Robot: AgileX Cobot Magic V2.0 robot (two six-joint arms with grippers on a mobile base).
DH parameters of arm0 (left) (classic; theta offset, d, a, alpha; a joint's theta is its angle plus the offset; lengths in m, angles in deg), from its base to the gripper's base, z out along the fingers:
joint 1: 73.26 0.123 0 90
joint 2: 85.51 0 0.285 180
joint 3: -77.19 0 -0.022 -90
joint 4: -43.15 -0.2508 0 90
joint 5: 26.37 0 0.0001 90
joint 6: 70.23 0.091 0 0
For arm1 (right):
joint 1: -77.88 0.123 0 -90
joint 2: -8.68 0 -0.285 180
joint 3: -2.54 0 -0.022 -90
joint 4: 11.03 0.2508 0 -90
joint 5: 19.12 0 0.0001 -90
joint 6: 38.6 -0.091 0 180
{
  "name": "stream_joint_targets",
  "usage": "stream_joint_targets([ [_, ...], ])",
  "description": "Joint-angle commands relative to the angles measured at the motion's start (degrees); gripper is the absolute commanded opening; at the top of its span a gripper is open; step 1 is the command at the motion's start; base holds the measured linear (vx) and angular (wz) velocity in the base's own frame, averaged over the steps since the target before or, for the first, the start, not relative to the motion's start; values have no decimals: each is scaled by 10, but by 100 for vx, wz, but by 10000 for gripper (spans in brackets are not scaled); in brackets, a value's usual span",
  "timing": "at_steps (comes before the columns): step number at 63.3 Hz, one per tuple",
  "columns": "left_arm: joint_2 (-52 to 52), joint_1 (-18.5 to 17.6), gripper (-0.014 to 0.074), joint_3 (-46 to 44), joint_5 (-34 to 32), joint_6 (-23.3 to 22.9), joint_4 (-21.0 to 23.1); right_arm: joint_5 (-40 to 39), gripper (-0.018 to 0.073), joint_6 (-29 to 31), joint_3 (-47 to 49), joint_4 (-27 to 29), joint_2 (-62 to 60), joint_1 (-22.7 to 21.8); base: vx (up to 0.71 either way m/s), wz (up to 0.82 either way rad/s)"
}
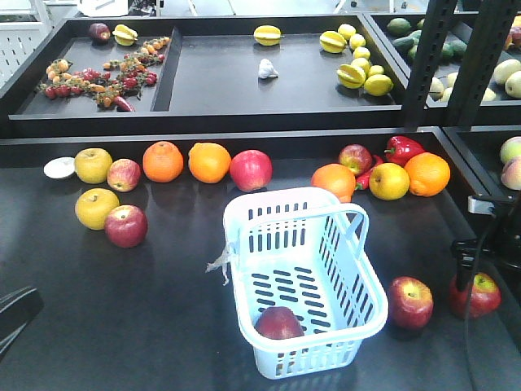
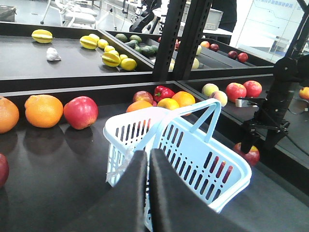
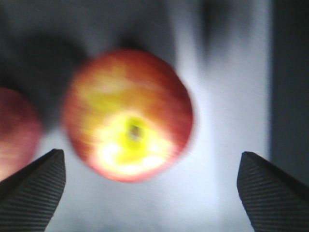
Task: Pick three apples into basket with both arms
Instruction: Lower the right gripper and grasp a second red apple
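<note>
At the left of the front view we see two yellow apples (image 1: pixel 94 165) beside a white disc (image 1: pixel 59 168). Two oranges (image 1: pixel 163 160) sit left of centre, and two more at the right flank a third yellow apple. A red pepper (image 1: pixel 404 149) lies behind those, and cherry tomatoes (image 1: pixel 98 77) fill the upper-left tray (image 1: pixel 24 90).

The left hand (image 2: pixel 147 153) is held nearly level in the foreground, its two black fingers pressing flat together, well to the left of the pale basket (image 2: pixel 193 145) sitting on the dark tabletop (image 2: pixel 53 164). A red apple (image 2: pixel 80 112) is lying beside an orange (image 2: pixel 43 110) at the back, while the right arm (image 2: pixel 277 104) is poising over a second apple (image 2: pixel 248 155)
</note>
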Motion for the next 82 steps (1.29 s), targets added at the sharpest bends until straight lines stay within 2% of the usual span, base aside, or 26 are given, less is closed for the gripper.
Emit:
stream_joint_targets([
  [1,-5,0,-8,-15,15,0,-26,-5,672,19,16,18,-29,-1,0,0],
  [6,-5,0,-8,-15,15,0,-26,-15,668,24,16,33,-28,-1,0,0],
  [40,-5,0,-8,-15,15,0,-26,-51,648,16,16,35,12,-1,0,0],
  [48,-5,0,-8,-15,15,0,-26,-55,617,23,16,36,14,-1,0,0],
  [55,-5,0,-8,-15,15,0,-26,-50,538,23,16,36,14,-1,0,0],
  [76,-5,0,-8,-15,25,0,-26,-16,174,31,16,42,-9,-1,0,0],
  [82,-5,0,-8,-15,25,0,-26,-15,119,34,16,49,-45,-1,0,0],
])
